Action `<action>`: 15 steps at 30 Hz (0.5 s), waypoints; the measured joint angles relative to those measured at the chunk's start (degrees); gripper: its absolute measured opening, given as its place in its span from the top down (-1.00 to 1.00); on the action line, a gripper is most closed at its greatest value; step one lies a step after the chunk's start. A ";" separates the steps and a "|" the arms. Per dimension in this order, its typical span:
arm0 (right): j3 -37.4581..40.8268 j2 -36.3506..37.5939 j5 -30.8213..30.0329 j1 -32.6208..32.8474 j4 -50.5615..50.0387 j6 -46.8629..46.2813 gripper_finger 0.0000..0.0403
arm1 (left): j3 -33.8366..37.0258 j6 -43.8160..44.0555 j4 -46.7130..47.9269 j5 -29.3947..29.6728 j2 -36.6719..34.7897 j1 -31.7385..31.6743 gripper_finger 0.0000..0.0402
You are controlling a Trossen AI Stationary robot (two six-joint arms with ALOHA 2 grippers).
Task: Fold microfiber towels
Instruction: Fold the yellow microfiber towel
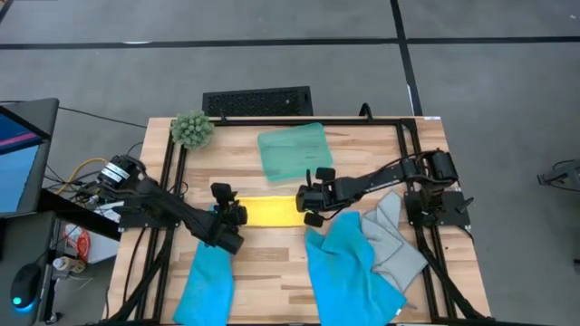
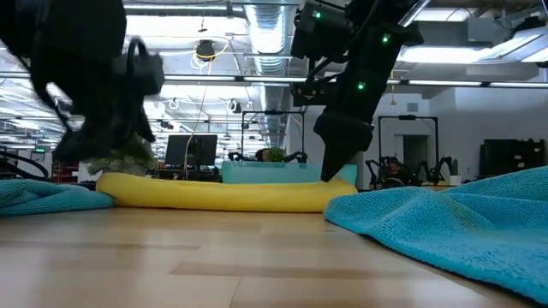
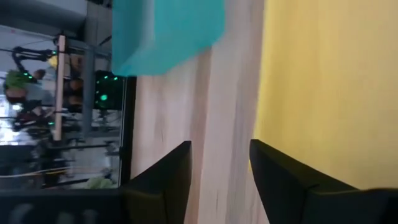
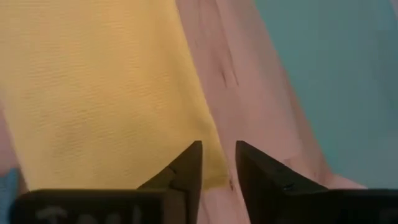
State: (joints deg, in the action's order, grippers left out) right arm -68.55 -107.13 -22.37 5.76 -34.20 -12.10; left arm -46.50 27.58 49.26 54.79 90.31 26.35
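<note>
The folded yellow towel [image 1: 268,212] lies mid-table [image 1: 272,263] between both grippers; the left gripper [image 3: 219,180] at its left end, fingers parted and empty. The right gripper [image 4: 217,165] stands narrowly parted over the right edge, gripping nothing.

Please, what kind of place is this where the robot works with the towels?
Probably a robotics lab or workshop, not a home. The wooden table stands on a bare grey floor, the low view shows exposed ceiling ducts and strip lights, and more robot arms stand at other stations behind.
</note>
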 joint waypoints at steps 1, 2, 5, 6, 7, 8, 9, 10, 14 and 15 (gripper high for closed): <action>0.00 0.23 0.01 0.00 -0.04 -0.05 0.32 | -0.55 0.54 0.69 0.01 -1.91 0.22 0.24; 0.08 0.83 0.02 0.07 -0.52 -0.14 0.28 | -0.97 0.89 1.16 0.02 -4.11 0.52 0.25; 0.01 3.13 -0.02 -0.10 -0.71 -1.86 0.15 | -1.42 1.46 0.01 -0.78 -12.30 1.53 0.28; 0.05 4.08 0.01 -0.28 -1.54 -2.68 0.12 | -1.30 1.43 -0.93 -1.33 -15.34 1.66 0.30; 0.04 4.89 -0.07 -0.61 -1.45 -3.65 0.09 | -1.02 1.41 -2.50 -2.63 -18.12 1.68 0.31; 0.02 5.67 -0.11 -1.01 -1.45 -5.05 0.06 | -0.63 1.31 -3.70 -4.22 -20.69 1.66 0.32; 0.04 6.54 -0.10 -1.44 -2.45 -7.34 0.04 | 0.03 1.09 -5.02 -5.90 -23.26 1.56 0.33; 0.04 7.39 0.02 -1.81 -3.34 -10.72 0.02 | 0.60 0.84 -6.76 -7.50 -25.61 1.39 0.34; 0.38 9.14 3.61 -2.44 -4.86 -25.04 -0.02 | 5.02 -2.97 -18.03 -13.36 -32.09 1.12 0.37; 0.78 9.29 4.98 -2.22 -4.91 -27.36 -0.03 | 6.34 -3.68 -20.86 -14.52 -32.89 1.00 0.38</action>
State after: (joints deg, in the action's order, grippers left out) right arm -67.78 -97.84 -17.39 3.54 -39.11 -39.46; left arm -40.16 23.90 28.40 40.27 57.41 27.35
